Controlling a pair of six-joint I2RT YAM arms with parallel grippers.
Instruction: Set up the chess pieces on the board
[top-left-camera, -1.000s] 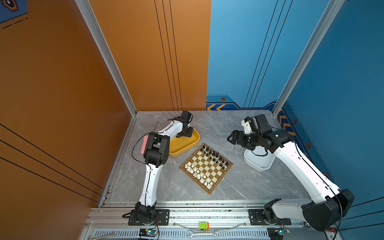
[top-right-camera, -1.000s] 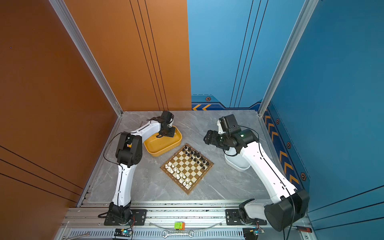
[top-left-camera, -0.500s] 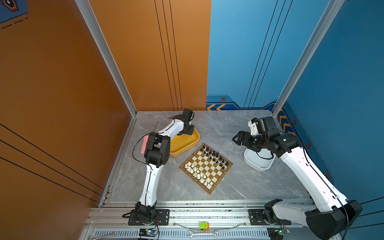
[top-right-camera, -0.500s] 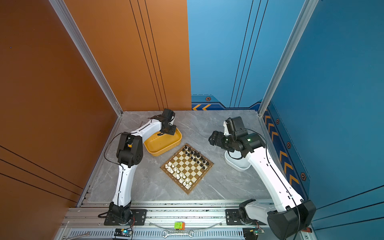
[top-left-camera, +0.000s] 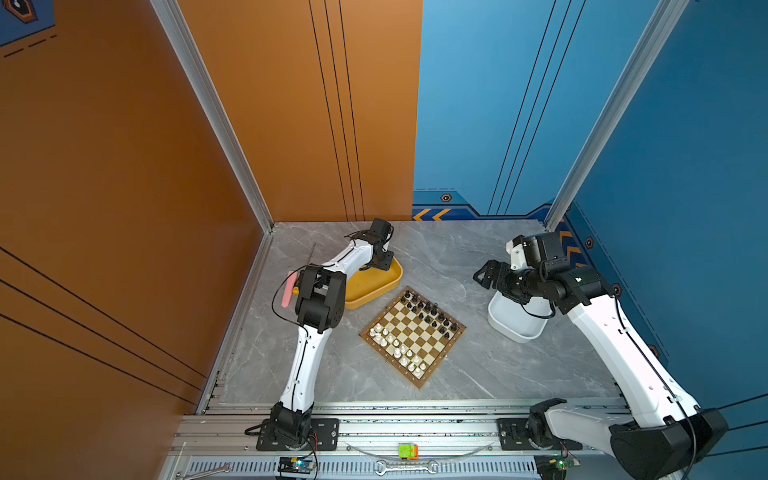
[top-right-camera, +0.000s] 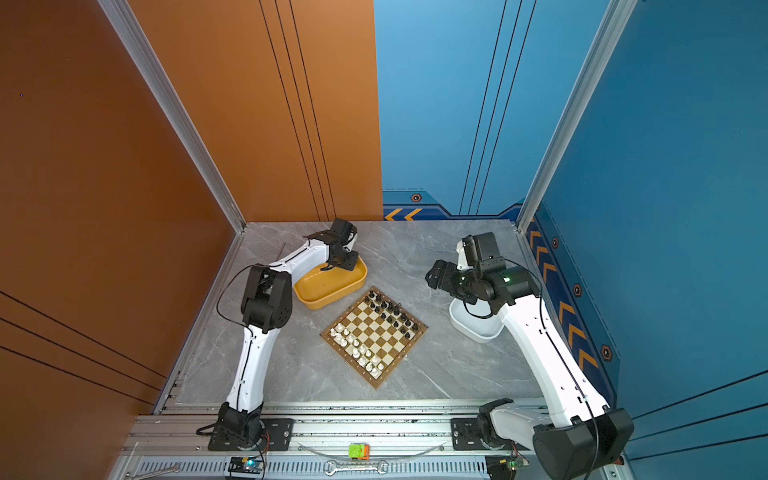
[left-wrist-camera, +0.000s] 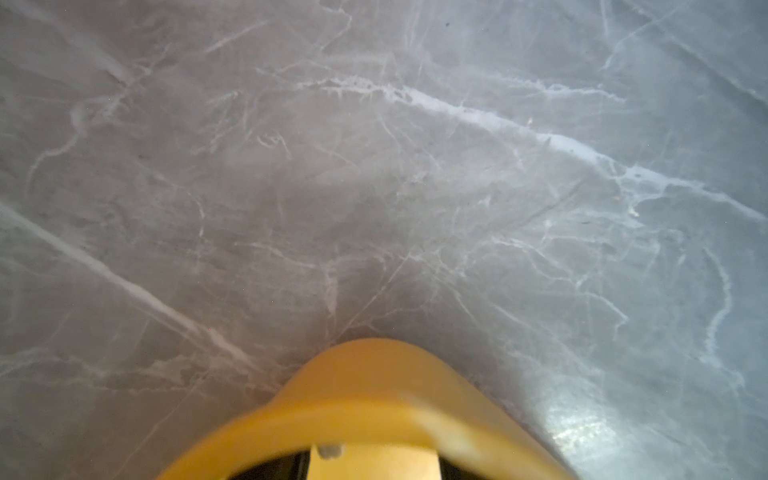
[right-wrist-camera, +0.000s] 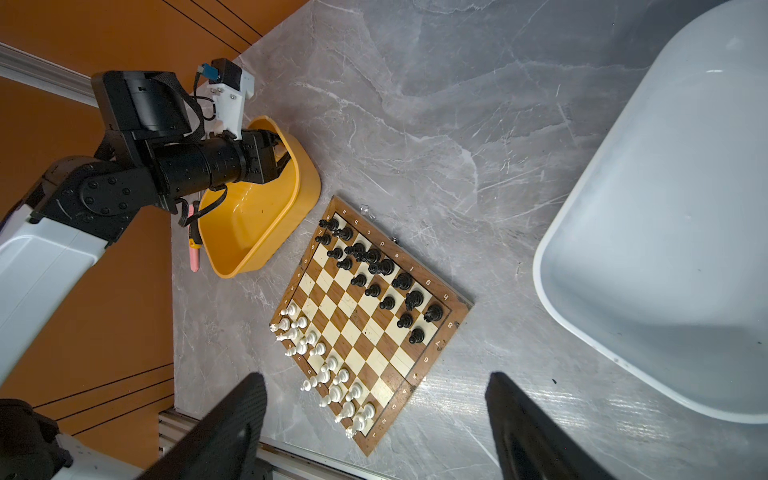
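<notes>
Mid-table in both top views: board (top-left-camera: 413, 337) (top-right-camera: 374, 337), white pieces (top-left-camera: 395, 349) and black pieces (top-left-camera: 432, 314) ranked on opposite sides. Finds left gripper (top-left-camera: 380, 265) at yellow tray (top-left-camera: 370, 291) rim, right gripper (top-left-camera: 481, 276) by white tray (top-left-camera: 515, 328). Left wrist: shows only yellow tray and table (left-wrist-camera: 374, 166); cannot tell grip. Right wrist: shows fingers (right-wrist-camera: 232, 415) released, wide, empty.

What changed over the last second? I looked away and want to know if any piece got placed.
The right claw, open and empty, drew back to the right, away from the board and toward the white tray. Nothing was taken hold of or let go. The left claw stayed at the far rim of the yellow tray, and the chess pieces stand as before.
</notes>
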